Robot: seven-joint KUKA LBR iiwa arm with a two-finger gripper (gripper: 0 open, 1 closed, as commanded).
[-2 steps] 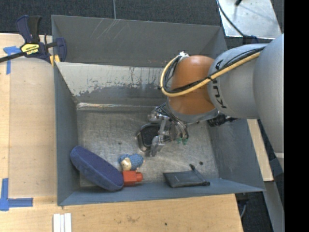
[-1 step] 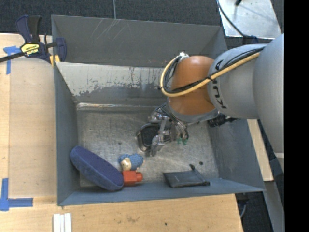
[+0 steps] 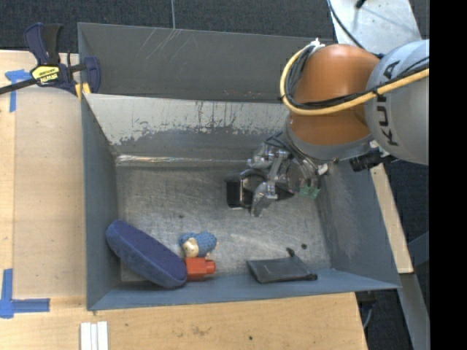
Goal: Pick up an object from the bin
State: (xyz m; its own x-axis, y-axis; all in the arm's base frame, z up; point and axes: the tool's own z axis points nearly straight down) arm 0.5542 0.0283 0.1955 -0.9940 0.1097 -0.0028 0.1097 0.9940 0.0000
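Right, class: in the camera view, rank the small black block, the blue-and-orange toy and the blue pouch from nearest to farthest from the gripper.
1. The small black block, mid-bin, right beside the gripper.
2. The blue-and-orange toy, low in the view, left of centre.
3. The blue pouch, lower left corner.

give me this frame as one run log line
gripper at centre of bin | nearest: small black block beside it | by front wall: blue pouch, toy figure, dark flat piece
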